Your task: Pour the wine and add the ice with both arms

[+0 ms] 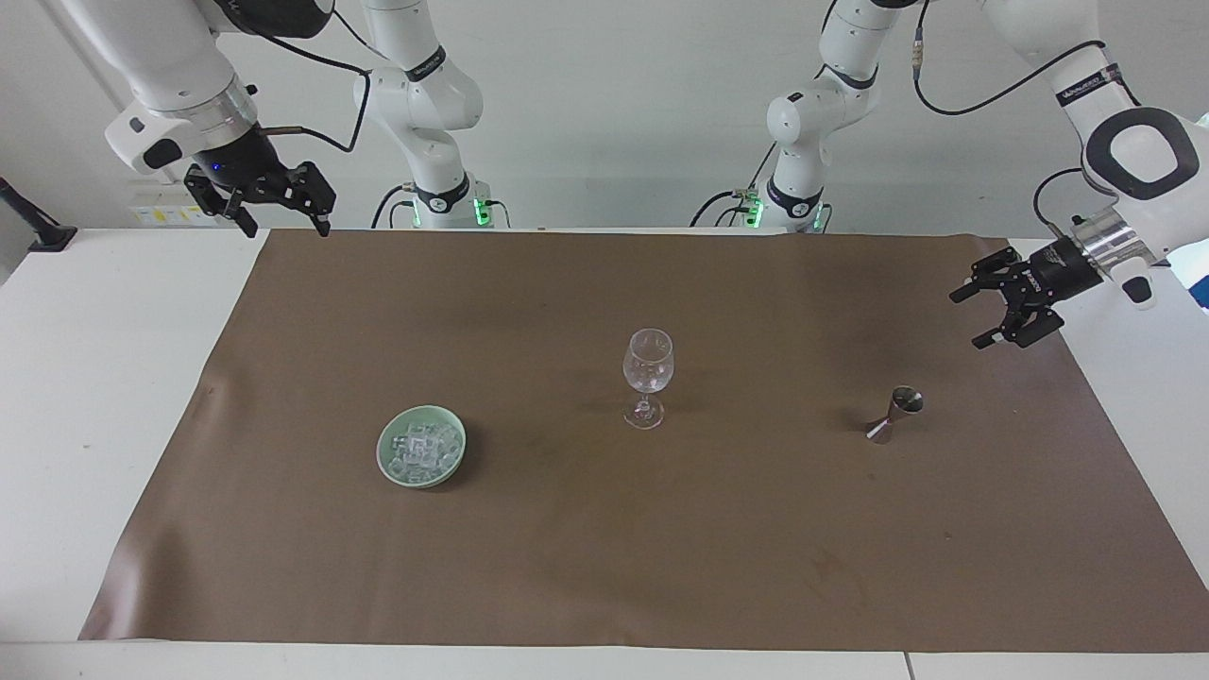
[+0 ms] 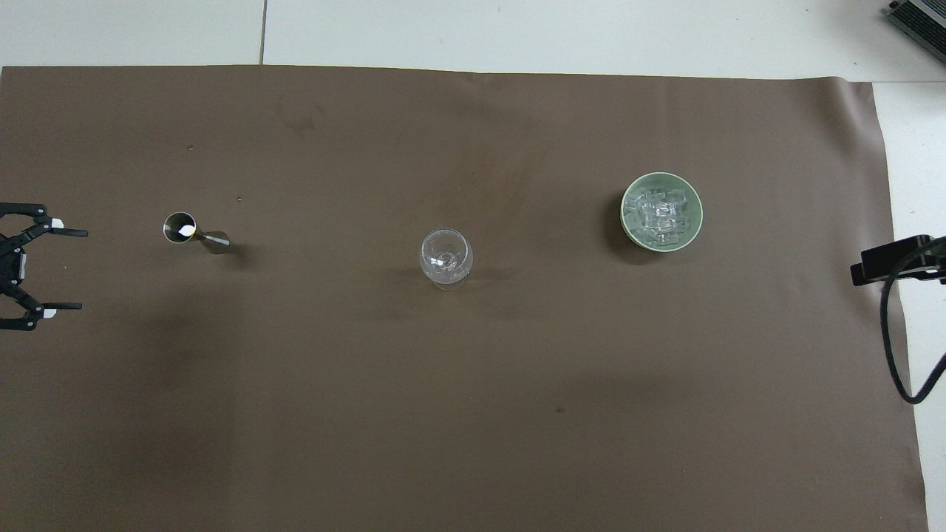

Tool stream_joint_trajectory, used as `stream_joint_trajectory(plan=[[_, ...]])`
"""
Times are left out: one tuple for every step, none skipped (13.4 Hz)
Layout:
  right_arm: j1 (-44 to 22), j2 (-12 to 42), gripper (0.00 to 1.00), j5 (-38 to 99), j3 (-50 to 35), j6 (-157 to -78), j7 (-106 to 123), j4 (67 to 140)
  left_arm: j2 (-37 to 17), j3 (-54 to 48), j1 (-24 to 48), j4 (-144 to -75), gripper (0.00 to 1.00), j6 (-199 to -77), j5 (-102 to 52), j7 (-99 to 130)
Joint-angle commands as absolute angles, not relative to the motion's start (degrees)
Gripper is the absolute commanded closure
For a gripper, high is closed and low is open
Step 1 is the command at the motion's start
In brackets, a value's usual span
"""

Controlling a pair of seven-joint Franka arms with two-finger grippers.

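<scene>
Brown table mat (image 1: 604,529) bearing three items in a row: a pale green dish (image 1: 387,465) heaped with ice (image 1: 422,449) toward the right arm's end, an upright wine glass (image 1: 648,376) at the centre, a steel jigger (image 1: 894,414) toward the left arm's end, all well apart. Left gripper (image 1: 978,314), fingers spread and holding nothing, raised over the mat's edge at its own end, near the jigger. Right gripper (image 1: 288,221), likewise spread and empty, raised over the middle of the mat's edge at its own end, waiting.
</scene>
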State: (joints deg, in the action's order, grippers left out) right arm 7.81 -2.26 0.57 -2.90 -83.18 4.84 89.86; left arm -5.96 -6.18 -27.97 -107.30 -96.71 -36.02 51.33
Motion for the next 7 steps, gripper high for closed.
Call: stream_joint_trajectory(plan=[[8.2, -2.9, 0.0, 0.8, -3.1, -82.9, 5.4, 90.1, -5.8, -6.7, -29.4, -108.2, 0.0, -95.7, -38.2, 51.9], [8.2, -2.9, 0.0, 0.8, -3.1, -82.8, 5.5, 90.1, -5.7, -6.7, -29.8, -108.3, 0.0, -94.5, -40.3, 52.0], [8.2, -2.9, 0.0, 0.8, -3.1, -82.8, 5.5, 90.1, -5.5, -6.7, -29.7, -108.3, 0.0, -93.7, -40.5, 51.9], [8.2, -2.9, 0.0, 0.8, -3.1, -82.8, 5.5, 90.1, -5.9, -6.7, -29.4, -107.9, 0.0, -93.7, -40.1, 51.7], [8.1, -2.9, 0.0, 0.8, -3.1, -82.9, 5.5, 90.1, -6.1, -6.7, -28.9, -107.6, 0.0, -93.7, -39.5, 51.2], [8.2, -2.9, 0.0, 0.8, -3.1, -82.8, 5.5, 90.1, -6.1, -6.7, -28.8, -107.6, 0.0, -93.5, -39.2, 51.5], [8.2, -2.9, 0.0, 0.8, -3.1, -82.9, 5.5, 90.1, -5.8, -6.7, -28.9, -108.1, 0.0, -92.5, -39.6, 52.7]])
